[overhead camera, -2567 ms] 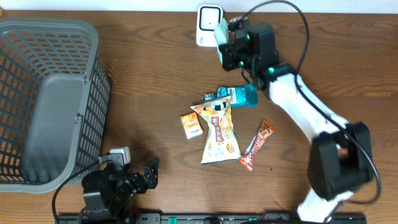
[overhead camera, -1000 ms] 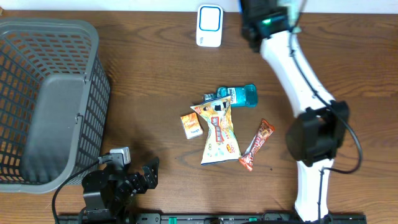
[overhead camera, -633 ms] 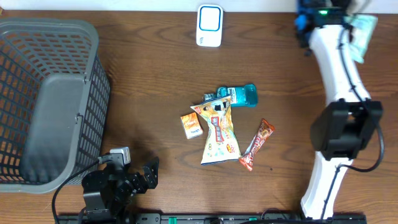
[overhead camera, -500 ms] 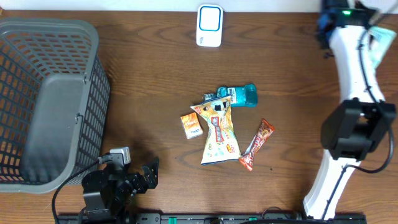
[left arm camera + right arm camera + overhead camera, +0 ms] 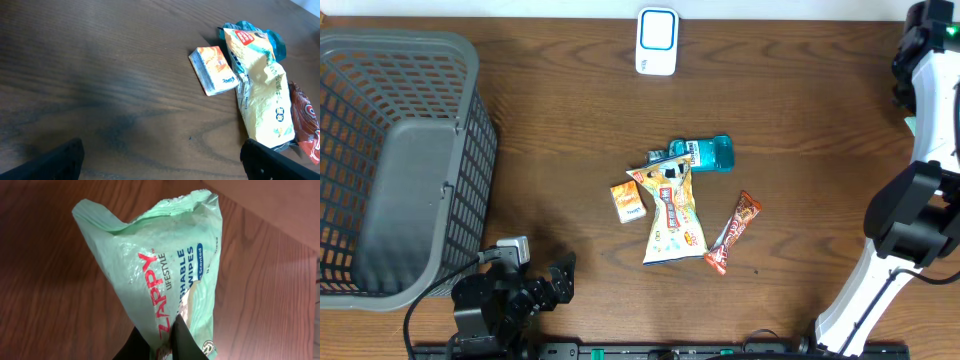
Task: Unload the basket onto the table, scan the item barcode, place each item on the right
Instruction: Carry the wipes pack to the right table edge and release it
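My right end effector (image 5: 170, 339) is clamped on the lower edge of the green wipes pack (image 5: 160, 265). In the wrist view the pack rises from the fingers toward 12 o'clock, with the worktop (image 5: 45, 305) behind it. Overhead, that arm sits at the 2 o'clock corner, well apart from the white scanner (image 5: 657, 42) at 12 o'clock. My left end effector (image 5: 160, 167) stands wide open, holding nothing.

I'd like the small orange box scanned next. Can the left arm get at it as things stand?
Probably yes. The left gripper is open and empty, and only table lies between it and the orange box. The yellow snack bag lies close against the box's far side.
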{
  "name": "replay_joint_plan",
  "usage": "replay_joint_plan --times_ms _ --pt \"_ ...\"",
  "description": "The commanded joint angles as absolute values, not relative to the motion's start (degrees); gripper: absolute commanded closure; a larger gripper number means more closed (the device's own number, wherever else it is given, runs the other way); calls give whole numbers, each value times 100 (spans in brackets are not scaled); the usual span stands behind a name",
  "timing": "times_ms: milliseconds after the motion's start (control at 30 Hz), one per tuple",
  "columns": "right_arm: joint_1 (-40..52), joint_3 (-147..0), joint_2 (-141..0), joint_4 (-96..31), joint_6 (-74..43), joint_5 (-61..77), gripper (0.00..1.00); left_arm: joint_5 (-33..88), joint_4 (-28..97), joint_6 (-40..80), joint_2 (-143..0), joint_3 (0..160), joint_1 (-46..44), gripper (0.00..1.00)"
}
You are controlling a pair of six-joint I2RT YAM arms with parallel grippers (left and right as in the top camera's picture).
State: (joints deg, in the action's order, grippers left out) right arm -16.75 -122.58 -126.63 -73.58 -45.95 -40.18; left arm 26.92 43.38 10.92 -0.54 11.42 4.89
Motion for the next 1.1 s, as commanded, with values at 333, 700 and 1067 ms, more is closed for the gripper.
replay_joint_plan --times_ms 333,700,1067 --pt "-2757 -11716 -12669 -6958 -4685 -4056 99 2766 4370 1149 -23 1135 519 0" --pt "-3763 -10484 -12672 -5697 -4167 -3642 94 2766 4372 1149 -23 1135 519 0" --pt "-4169 -10501 -12156 -5813 -3997 -2552 44 2764 4372 1149 -23 1135 519 0"
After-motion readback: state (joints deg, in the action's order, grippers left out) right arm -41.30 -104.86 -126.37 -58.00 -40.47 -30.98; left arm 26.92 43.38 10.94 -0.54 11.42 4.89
